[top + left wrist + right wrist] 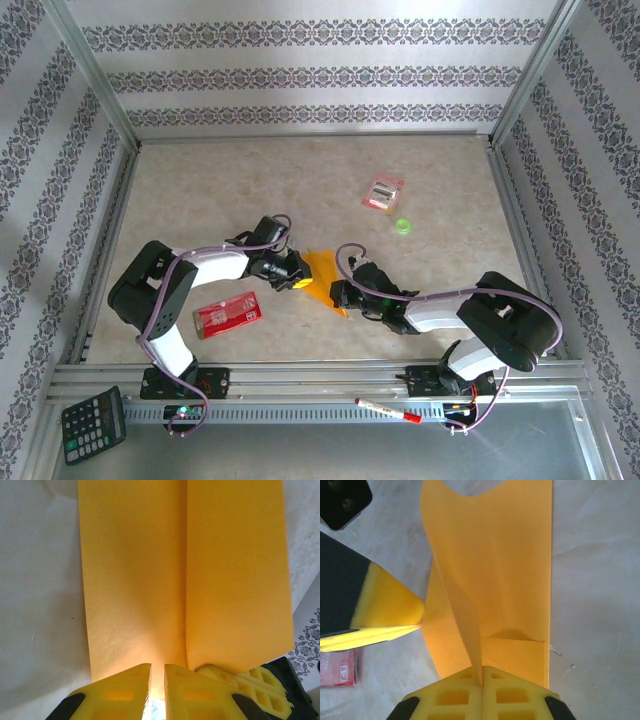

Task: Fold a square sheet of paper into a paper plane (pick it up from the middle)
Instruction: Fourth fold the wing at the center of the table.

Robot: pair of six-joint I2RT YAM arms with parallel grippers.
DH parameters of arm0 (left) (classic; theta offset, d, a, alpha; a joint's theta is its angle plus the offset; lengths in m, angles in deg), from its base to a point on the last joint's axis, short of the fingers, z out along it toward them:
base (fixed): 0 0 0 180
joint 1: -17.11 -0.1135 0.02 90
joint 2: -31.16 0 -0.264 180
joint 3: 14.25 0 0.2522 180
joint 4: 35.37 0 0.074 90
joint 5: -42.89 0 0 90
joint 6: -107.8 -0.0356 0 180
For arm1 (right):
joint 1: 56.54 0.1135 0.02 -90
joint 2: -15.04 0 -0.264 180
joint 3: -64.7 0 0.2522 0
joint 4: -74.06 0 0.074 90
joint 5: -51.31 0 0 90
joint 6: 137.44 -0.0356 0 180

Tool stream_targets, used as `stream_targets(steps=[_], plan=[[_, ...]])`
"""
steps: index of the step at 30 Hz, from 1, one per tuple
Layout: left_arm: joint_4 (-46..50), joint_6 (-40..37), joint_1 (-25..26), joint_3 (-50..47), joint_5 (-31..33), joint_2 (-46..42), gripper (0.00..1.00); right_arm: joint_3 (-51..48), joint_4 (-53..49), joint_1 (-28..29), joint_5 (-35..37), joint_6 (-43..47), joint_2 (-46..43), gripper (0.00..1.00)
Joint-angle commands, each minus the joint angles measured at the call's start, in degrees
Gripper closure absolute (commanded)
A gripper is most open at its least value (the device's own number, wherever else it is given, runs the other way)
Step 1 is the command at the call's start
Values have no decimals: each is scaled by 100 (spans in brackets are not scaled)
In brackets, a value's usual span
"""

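**Two pinches on one sheet, mid-table**

Here's the orange-yellow sheet [322, 272], near the front middle of the table [300, 170], caught between the two arms; the left gripper [299, 282] comes at it from the left, the right gripper [343, 294] from the right, and the two tips sit close together with the paper between them.

Left wrist view: the left gripper [157, 680] has its yellow pads drawn almost together, just a sliver of light between them, and the sheet's near edge runs into that sliver; a straight crease runs up the paper away from the camera; one of the right gripper's fingers [250, 682] pokes out from under the sheet's lower right corner.

Right wrist view: the right gripper [482, 680] is pressed tight on a raised fold of the sheet [510, 580], the ridge rising straight out of its pads; the left gripper [417, 624] nips the sheet's left edge.

Off to the left lies a red packet [228, 313]; well behind, a pink-and-white packet [382, 192] and a small green object [402, 226].
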Motion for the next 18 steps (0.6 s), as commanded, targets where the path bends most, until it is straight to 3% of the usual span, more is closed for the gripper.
stream_targets(steps=[1,18], plan=[[-75,-281,50,132,-103,162,86,-202,424,-111,-141,-259,105,100],[34,-490,53,78,-44,497,88,-586,1460,-286,-278,-821,346,100]])
